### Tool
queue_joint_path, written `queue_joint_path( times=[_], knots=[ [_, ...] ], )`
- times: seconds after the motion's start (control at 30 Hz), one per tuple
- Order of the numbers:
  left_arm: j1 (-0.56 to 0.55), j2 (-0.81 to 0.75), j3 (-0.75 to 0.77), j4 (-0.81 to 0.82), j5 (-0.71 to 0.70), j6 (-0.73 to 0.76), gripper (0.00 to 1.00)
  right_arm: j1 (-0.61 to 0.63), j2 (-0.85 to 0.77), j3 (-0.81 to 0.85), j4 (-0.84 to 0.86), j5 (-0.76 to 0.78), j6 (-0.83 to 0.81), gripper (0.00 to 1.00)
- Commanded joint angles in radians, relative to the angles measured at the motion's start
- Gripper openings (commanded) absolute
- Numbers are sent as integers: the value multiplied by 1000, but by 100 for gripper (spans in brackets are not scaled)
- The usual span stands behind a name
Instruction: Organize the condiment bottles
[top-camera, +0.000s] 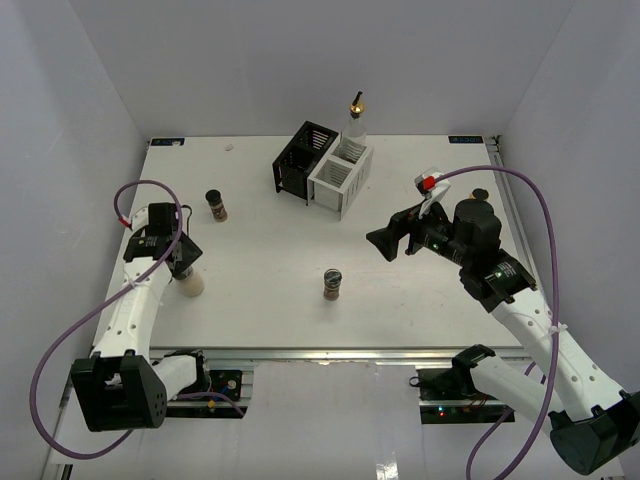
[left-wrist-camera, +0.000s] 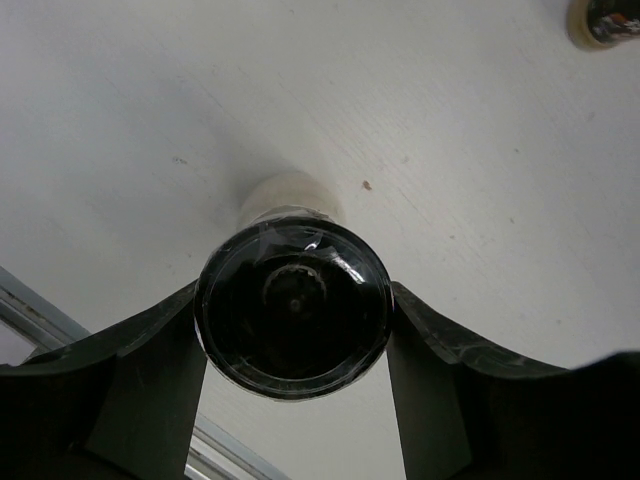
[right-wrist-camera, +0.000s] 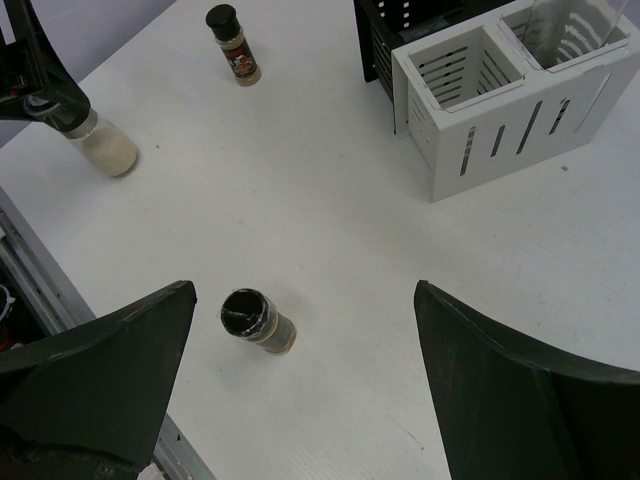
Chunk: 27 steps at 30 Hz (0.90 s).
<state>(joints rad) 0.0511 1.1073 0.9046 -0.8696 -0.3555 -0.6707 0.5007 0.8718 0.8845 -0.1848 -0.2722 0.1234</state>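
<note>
from above, the left tool (top-camera: 184, 258) sits over the cream glass shaker with the dark round lid (top-camera: 190, 285), far left of the white slatted rack (top-camera: 338, 180) and nearer the arms, on the white counter (top-camera: 270, 250). the left wrist view shows both fingers (left-wrist-camera: 150, 380) against the lid's sides, grasping it. the hold looks high, so i'd lift straight and slow. in the right wrist view the right tool (right-wrist-camera: 302, 290) hangs released above a short brown-filled jar (right-wrist-camera: 258, 322), on the near side of the rack.

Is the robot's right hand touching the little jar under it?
Apart. The right wrist view shows the jar standing on the table between the right gripper's wide-open fingers, with bare gaps on both sides.
</note>
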Motion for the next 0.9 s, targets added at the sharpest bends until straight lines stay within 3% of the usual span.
queue_joint_path(
  times=[0.0, 0.17, 0.4, 0.63, 0.87],
  knots=[
    [-30, -24, 228, -20, 95, 61, 0, 6, -23, 5, 38, -9, -7, 96],
    [-206, 101, 443, -67, 108, 84, 0, 6, -22, 8, 42, -8, -2, 96],
    [-416, 462, 910, 29, 145, 229, 0, 4, -20, 4, 55, 65, 33, 97],
    [-425, 745, 1360, 82, 212, 328, 0, 5, -34, 29, 74, 122, 32, 97],
    [-437, 888, 1426, 319, 279, 452, 0, 3, -119, -84, 162, 156, 94, 97]
  ],
)
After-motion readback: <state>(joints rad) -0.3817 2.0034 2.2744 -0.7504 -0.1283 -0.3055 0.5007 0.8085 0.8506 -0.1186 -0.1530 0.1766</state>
